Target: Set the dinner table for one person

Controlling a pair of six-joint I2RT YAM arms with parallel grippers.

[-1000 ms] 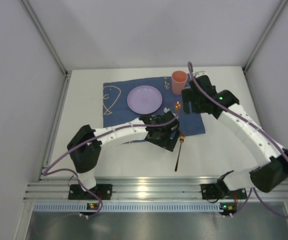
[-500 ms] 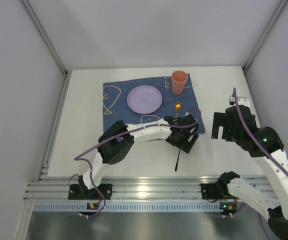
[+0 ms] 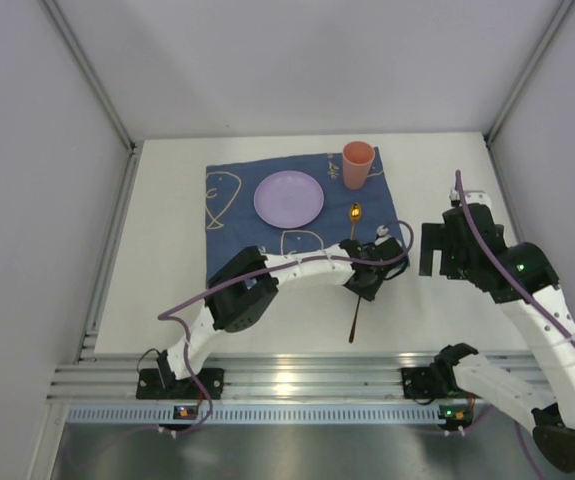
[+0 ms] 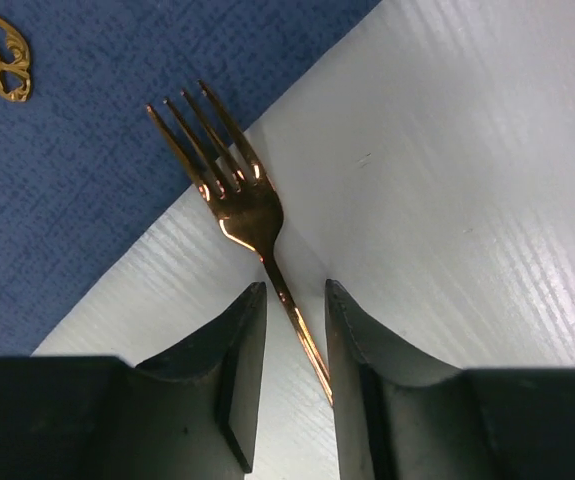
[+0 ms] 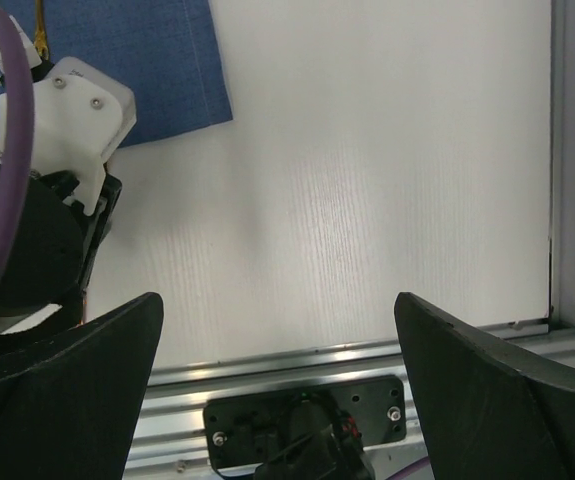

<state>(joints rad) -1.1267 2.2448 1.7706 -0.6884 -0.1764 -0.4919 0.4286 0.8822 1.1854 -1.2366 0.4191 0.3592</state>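
A copper-coloured fork (image 4: 232, 190) lies on the white dinner table (image 3: 167, 290), its tines just over the edge of the dark blue placemat (image 3: 237, 220). Its handle (image 3: 353, 320) points toward the near edge. My left gripper (image 4: 295, 290) is down over the fork (image 3: 360, 285). The jaws are narrowed but still open, and the handle runs between them against the right finger (image 4: 352, 340), with a gap at the other. My right gripper (image 5: 277, 300) hangs wide open over bare table at the right (image 3: 435, 250), with nothing in it.
On the placemat (image 4: 117, 80) stand a lilac plate (image 3: 288, 198), an orange cup (image 3: 358, 163) and a gold spoon (image 3: 355, 213). A ribbed aluminium rail (image 3: 287, 385) runs along the near edge. White walls close in both sides.
My left gripper slid right over the fork and its jaws narrowed round the handle. My right arm pulled back from the cup to the right side with its jaws wide.
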